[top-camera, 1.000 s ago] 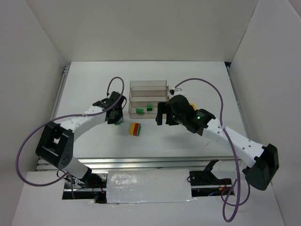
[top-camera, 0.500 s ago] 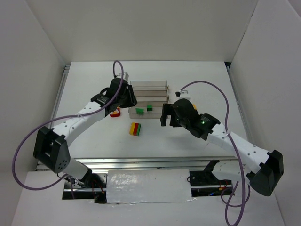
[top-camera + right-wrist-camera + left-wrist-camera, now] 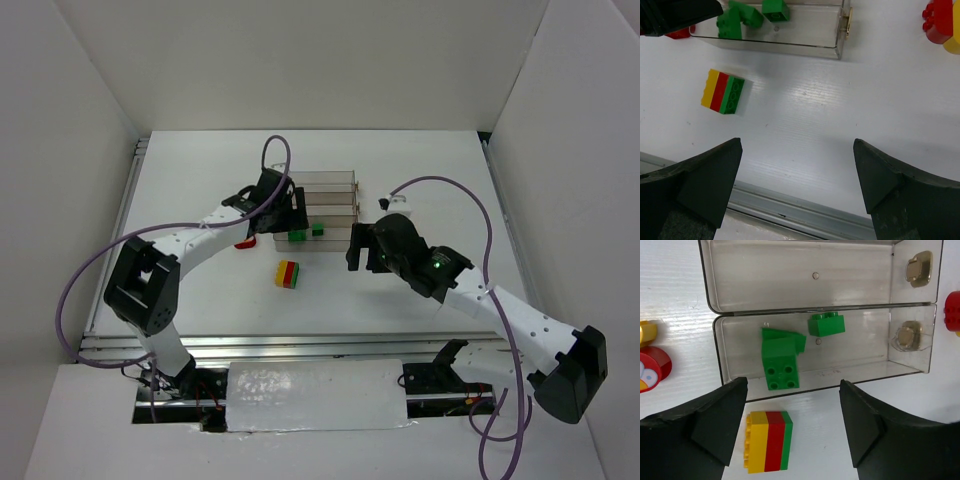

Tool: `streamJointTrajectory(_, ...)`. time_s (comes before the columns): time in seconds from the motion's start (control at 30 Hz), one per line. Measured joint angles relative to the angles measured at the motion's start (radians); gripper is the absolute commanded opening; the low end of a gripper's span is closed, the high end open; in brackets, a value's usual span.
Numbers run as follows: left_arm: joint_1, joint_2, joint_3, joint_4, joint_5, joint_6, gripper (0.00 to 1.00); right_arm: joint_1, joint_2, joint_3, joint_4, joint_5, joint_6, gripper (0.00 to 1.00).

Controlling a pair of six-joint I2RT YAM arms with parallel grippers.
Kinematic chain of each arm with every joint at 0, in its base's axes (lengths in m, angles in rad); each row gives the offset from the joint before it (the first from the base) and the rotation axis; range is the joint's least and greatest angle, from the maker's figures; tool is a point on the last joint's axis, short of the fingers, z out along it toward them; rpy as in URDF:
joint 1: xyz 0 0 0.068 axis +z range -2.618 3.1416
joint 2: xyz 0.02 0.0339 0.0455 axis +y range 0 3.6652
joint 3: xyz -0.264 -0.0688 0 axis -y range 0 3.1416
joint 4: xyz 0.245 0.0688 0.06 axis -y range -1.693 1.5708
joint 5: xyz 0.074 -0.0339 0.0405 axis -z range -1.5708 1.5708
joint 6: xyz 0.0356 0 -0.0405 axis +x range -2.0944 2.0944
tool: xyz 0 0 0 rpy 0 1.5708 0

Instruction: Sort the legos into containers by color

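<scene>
Find the white table (image 3: 200, 290) beneath both arms. Locate the containers (image 3: 330, 182) at its far centre: three clear troughs joined side by side.

Note the left gripper (image 3: 792, 382) above the near wall of the nearest trough (image 3: 720, 355), jaws spread wide, gripping and touching nothing. Note the right gripper (image 3: 797, 145) over bare table near the tray's right near corner, jaws likewise wide apart, empty.

See the yellow-red-green stack (image 3: 766, 441) on the table just before the nearest trough. Find inside that trough three green bricks, two touching and the third close by. Spot a red and yellow pair (image 3: 940, 20) off the tray's right end, and a red round piece (image 3: 652, 370) with a yellow piece (image 3: 646, 332) off its left end.
</scene>
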Motion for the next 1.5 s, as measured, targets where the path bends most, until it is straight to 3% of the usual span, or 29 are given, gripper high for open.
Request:
streamJointTrajectory(0.23, -0.002, -0.003, 0.011, -0.002, -0.037, 0.0, 0.99, 0.0, 0.002, -0.005, 0.019, -0.03, -0.003, 1.0)
streamJointTrajectory(0.37, -0.029, -0.072, -0.024, -0.035, -0.092, -0.001, 0.99, 0.0, 0.021, -0.011, 0.029, -0.034, 0.019, 1.0)
streamJointTrajectory(0.53, -0.118, -0.249, -0.074, -0.13, -0.158, -0.003, 0.99, -0.001, 0.018, -0.03, 0.032, 0.01, 0.08, 1.0)
streamJointTrajectory(0.7, -0.214, -0.294, -0.135, -0.178, -0.198, -0.029, 0.99, -0.002, -0.028, -0.036, 0.037, 0.007, 0.105, 1.0)
streamJointTrajectory(0.93, -0.247, -0.238, -0.249, -0.22, -0.211, -0.053, 0.98, -0.002, -0.069, -0.047, 0.044, -0.025, 0.105, 1.0)
streamJointTrajectory(1.5, -0.248, 0.001, -0.228, -0.151, -0.24, -0.046, 0.87, -0.002, -0.088, -0.101, 0.052, -0.086, 0.097, 1.0)
